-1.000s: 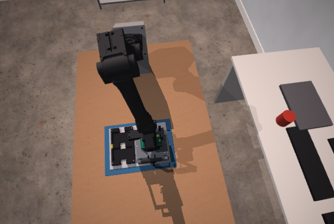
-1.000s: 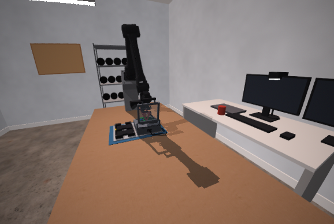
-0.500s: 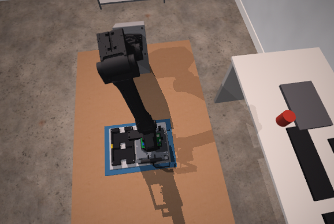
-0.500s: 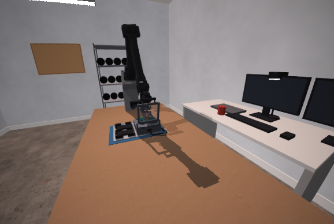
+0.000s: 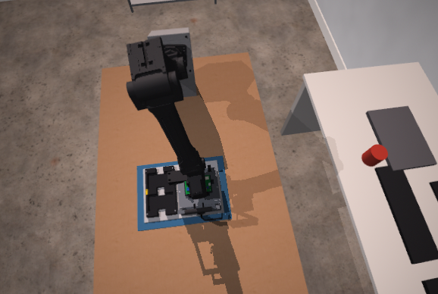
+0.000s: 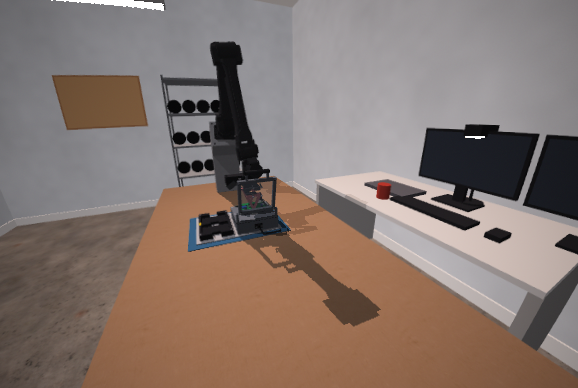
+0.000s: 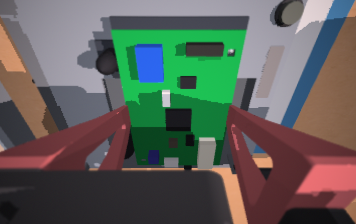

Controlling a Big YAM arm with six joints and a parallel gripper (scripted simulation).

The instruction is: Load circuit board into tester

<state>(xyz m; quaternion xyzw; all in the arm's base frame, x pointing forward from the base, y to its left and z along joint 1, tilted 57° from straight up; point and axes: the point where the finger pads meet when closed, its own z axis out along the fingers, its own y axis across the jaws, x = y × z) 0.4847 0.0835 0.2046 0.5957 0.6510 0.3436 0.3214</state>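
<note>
The green circuit board (image 5: 208,183) (image 7: 215,90) lies face up over the tester's (image 5: 186,203) (image 6: 266,223) pin plate, its white connector at the near end in the wrist view. One silvery pin tip (image 7: 231,51) shows at a corner of the board. A black post (image 7: 106,61) stands against its left long edge; a second is partly behind the left finger. My gripper (image 7: 178,112) has its red fingertips against both long edges, shut on the board. The lid (image 6: 274,196) stands upright. The tray's (image 5: 148,206) pockets look empty. The hook cannot be made out.
Tray and tester stand side by side on a blue mat (image 5: 140,197) (image 6: 193,240). The raised lid stands close beside the gripper. A black cable (image 5: 211,220) lies at the tester's front. A white desk with a red cup (image 5: 374,155) (image 6: 383,191) is off to the right.
</note>
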